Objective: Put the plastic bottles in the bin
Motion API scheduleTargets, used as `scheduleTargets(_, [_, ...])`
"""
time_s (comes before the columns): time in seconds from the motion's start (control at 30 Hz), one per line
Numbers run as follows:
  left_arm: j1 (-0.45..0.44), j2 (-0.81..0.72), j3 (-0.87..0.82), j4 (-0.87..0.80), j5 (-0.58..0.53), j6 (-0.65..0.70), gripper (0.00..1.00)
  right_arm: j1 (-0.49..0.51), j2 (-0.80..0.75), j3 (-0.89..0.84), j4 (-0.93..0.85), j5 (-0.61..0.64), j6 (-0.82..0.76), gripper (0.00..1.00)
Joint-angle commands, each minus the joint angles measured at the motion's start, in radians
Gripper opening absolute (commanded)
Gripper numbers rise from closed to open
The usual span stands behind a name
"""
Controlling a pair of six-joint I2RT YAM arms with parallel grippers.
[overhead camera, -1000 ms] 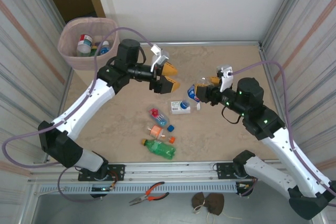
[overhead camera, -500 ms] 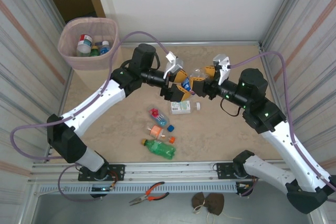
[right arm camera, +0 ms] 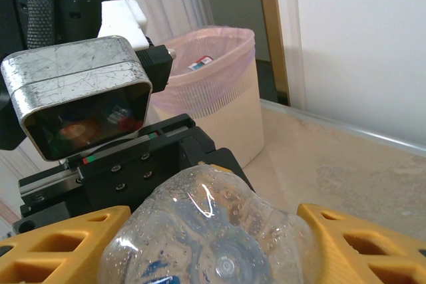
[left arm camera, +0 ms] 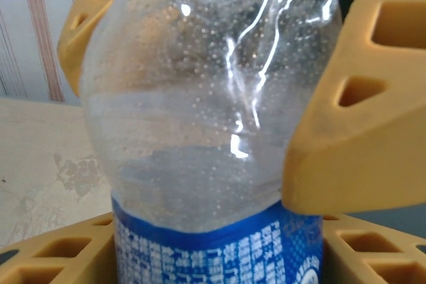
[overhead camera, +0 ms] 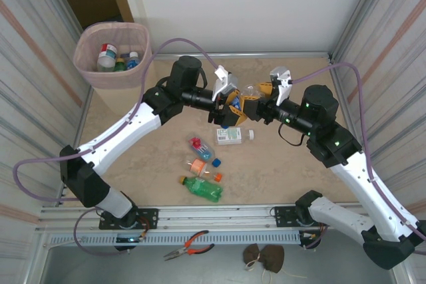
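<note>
Bin [overhead camera: 86, 64] far left, bottles [overhead camera: 108, 54] inside. Left jaws closed on clear, blue-labelled bottle [left arm camera: 206, 131] above mid-tabletop [overhead camera: 286, 171]; right jaws gripping same bottle from opposite side. Four loose bottles [overhead camera: 229, 136] lying nearer the bases, green one [overhead camera: 203, 189] nearest.

We take this for a robotics lab cell: striped curtains flank the table [overhead camera: 279, 164], an aluminium rail [overhead camera: 219, 214] edges its near side, and pliers [overhead camera: 190, 244] lie below.

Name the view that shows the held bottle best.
Left wrist: the bottle is close up, clear body and blue label plain between yellow fingers. Right wrist shows its dimpled base; top external, a small glimpse.
</note>
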Motion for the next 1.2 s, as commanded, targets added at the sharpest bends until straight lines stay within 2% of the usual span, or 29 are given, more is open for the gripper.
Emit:
scheduleTargets(0.0, [-0.007, 0.000, 0.033, 0.034, -0.005, 0.016, 0.57, -0.004, -0.015, 0.017, 0.024, 0.018, 0.020, 0.52])
scheduleTargets(0.1, [-0.005, -0.005, 0.035, 0.021, -0.012, 0.024, 0.56, -0.004, -0.017, 0.015, 0.024, 0.024, 0.021, 0.55])
scheduleTargets(0.23, [-0.005, -0.016, 0.046, -0.032, -0.063, 0.060, 0.56, -0.004, -0.028, 0.018, 0.024, 0.041, 0.022, 0.72])
scheduleTargets(0.3, [0.003, -0.022, 0.057, -0.062, -0.086, 0.075, 0.56, -0.005, -0.035, 0.020, 0.022, 0.054, 0.021, 0.76])
scheduleTargets(0.57, [0.106, -0.056, 0.083, -0.175, -0.165, 0.086, 0.55, -0.007, -0.069, 0.017, 0.010, 0.110, 0.007, 0.81])
scheduleTargets(0.8, [0.309, -0.098, 0.124, -0.312, -0.250, 0.076, 0.56, -0.016, -0.083, 0.002, 0.004, 0.127, 0.005, 0.83])
scheduleTargets(1.17, [0.729, -0.072, 0.281, -0.442, -0.372, -0.037, 0.56, -0.025, -0.076, -0.010, 0.007, 0.118, 0.013, 0.83])
